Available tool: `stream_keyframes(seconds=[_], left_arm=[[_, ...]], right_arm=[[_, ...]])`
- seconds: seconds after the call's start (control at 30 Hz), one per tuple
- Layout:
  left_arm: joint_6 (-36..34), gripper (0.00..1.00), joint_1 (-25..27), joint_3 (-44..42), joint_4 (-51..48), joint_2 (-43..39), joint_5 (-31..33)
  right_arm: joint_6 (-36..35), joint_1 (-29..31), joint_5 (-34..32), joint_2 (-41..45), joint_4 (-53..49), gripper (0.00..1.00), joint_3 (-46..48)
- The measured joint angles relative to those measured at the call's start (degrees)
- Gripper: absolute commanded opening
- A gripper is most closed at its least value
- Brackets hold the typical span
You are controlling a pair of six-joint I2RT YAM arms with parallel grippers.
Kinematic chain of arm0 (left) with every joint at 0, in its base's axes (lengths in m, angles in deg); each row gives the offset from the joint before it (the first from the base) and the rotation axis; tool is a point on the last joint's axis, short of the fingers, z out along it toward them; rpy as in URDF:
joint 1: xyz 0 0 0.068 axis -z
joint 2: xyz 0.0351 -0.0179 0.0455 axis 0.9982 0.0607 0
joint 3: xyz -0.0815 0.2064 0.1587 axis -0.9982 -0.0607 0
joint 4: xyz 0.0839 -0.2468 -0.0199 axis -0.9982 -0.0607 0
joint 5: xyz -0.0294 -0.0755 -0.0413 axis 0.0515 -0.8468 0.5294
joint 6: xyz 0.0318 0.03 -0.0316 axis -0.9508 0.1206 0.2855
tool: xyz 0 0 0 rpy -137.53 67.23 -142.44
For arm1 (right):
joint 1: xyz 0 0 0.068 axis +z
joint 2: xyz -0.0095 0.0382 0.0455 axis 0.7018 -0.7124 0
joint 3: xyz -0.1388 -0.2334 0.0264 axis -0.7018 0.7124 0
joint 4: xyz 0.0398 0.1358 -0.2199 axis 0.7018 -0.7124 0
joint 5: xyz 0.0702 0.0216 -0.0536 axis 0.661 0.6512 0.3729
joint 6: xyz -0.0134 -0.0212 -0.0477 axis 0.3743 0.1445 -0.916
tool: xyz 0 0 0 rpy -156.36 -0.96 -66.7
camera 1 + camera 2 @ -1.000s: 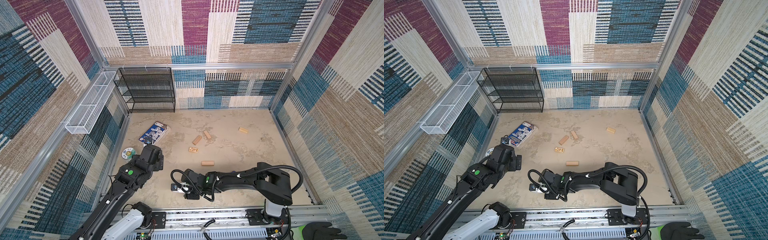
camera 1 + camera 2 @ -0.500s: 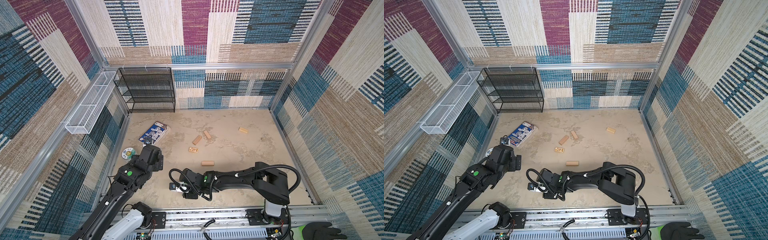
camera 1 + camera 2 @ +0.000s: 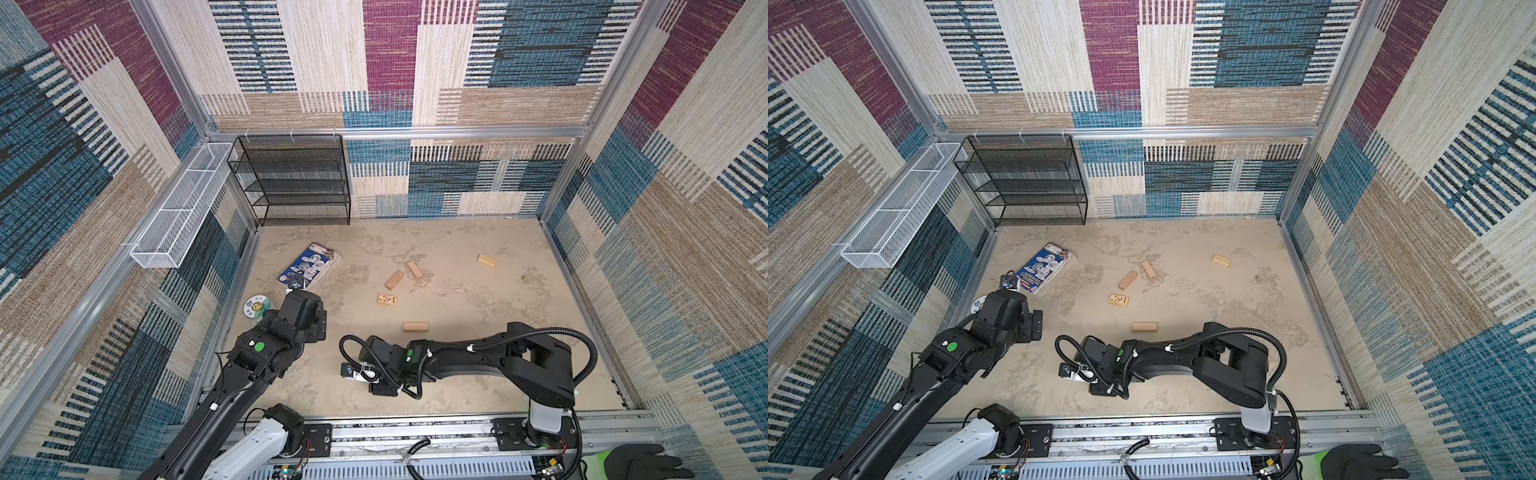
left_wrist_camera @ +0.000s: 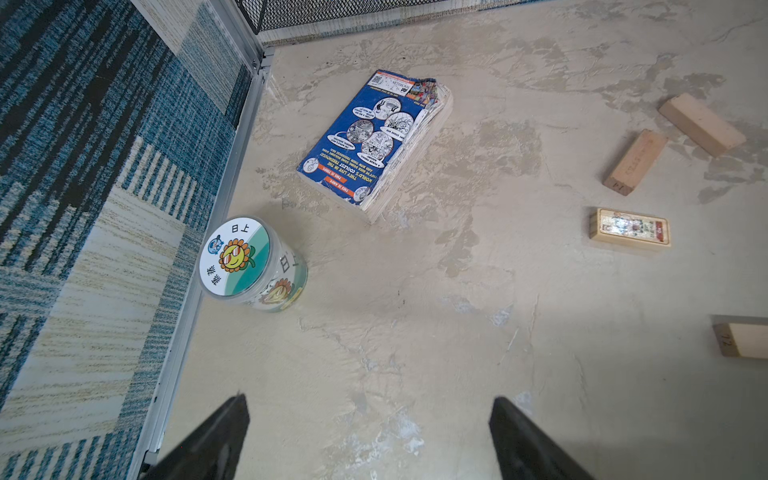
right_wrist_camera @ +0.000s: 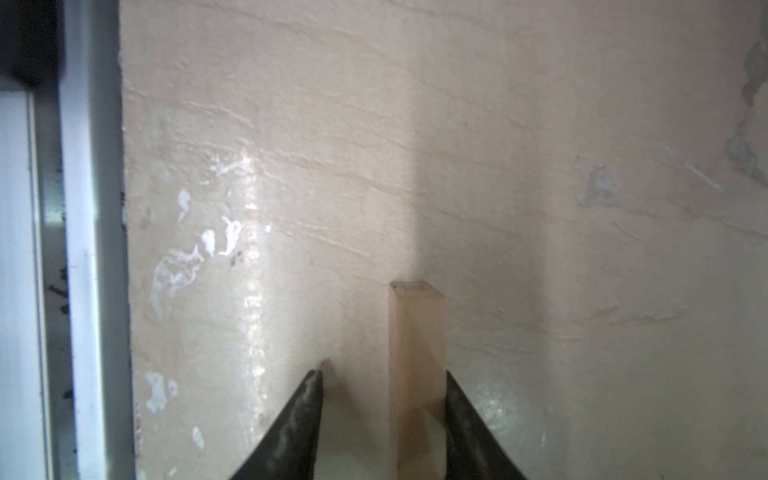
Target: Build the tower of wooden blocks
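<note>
One block (image 5: 417, 374) lies lengthwise between the right gripper's (image 5: 384, 372) half-closed jaws, touching one, clear of the other, not yet clamped; the left gripper (image 4: 370, 436) hangs wide open.

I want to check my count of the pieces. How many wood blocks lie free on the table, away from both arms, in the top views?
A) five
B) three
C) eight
A: a top view shows five lying apart from the arms: the slanted block, the neighbour block beside it, the far block, the printed block and the near block.
</note>
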Motion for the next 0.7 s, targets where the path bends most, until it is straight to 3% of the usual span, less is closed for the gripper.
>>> stream_keyframes(seconds=[0.4,0.7], left_arm=[[0.0,0.95,0.0,0.0,0.0,0.07,0.0],[0.0,0.95,0.0,0.0,0.0,0.11,0.0]], right_arm=[[0.02,0.37,-0.11,3.26,-2.16,0.45,-0.07],[0.0,1.33,2.23,3.58,-1.99,0.39,0.96]])
